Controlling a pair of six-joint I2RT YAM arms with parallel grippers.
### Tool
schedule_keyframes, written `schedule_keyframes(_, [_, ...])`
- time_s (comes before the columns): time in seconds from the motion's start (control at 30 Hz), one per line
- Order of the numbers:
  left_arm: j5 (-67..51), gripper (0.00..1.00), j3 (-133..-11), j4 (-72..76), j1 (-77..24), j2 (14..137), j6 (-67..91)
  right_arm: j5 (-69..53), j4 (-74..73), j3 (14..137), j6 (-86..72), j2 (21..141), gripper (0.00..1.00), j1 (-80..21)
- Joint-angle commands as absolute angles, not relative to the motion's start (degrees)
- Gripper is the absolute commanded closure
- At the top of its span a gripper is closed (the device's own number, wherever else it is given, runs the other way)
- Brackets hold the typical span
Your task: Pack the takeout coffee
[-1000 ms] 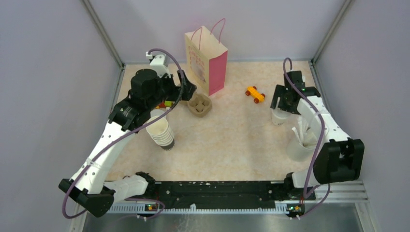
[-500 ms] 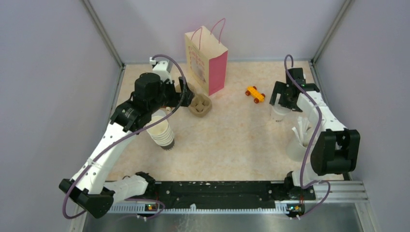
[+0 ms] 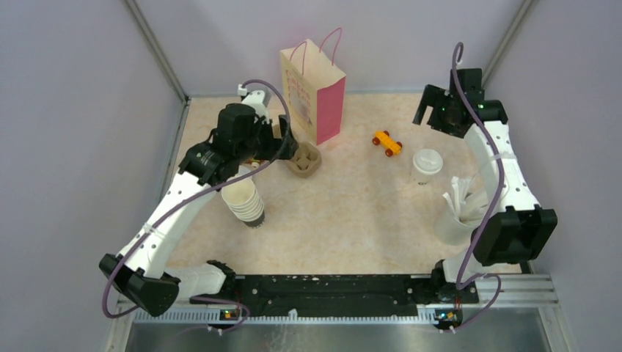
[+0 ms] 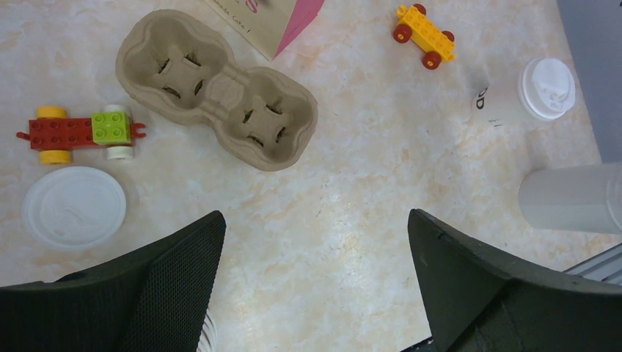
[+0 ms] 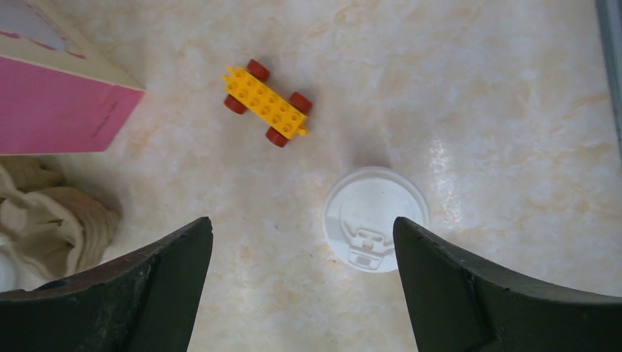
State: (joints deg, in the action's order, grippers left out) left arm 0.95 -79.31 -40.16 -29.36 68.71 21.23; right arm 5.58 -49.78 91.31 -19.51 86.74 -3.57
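The takeout coffee point(image 3: 427, 163), a small white cup with a round white lid, stands upright on the table at the right. It also shows in the right wrist view point(image 5: 376, 218) and the left wrist view point(image 4: 524, 92). My right gripper point(image 3: 434, 117) is open and empty, raised above and behind the cup, which lies below its right finger point(image 5: 303, 286). The pink-and-cream paper bag point(image 3: 315, 92) stands at the back centre. My left gripper point(image 3: 282, 143) is open and empty point(image 4: 315, 279), hovering beside the cardboard cup carrier point(image 3: 303, 158).
A yellow toy car point(image 3: 386, 142) lies between bag and coffee. A large cup of white sticks point(image 3: 458, 216) stands at the right front. A stack of cream cups point(image 3: 244, 199) stands left of centre. A red toy car point(image 4: 77, 132) and a loose lid point(image 4: 73, 207) lie by the carrier point(image 4: 216, 88).
My right gripper, which was down around the coffee cup, has let go and risen back toward the rear wall; the cup stays standing. My left gripper shifted slightly lower.
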Motion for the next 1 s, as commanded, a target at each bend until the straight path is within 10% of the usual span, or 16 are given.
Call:
schedule_keyframes(0.0, [3.55,0.01,-85.95,-41.02,-29.35,73.34,27.17,-4.78,-48.98,94.82,-23.41,84.94,0.11,-4.51])
schedule_keyframes(0.97, [17.77,0.29,-111.34,-14.85,-23.95,108.19,40.42,-8.25,-51.44,87.17,-19.18,71.54,0.15,-18.48])
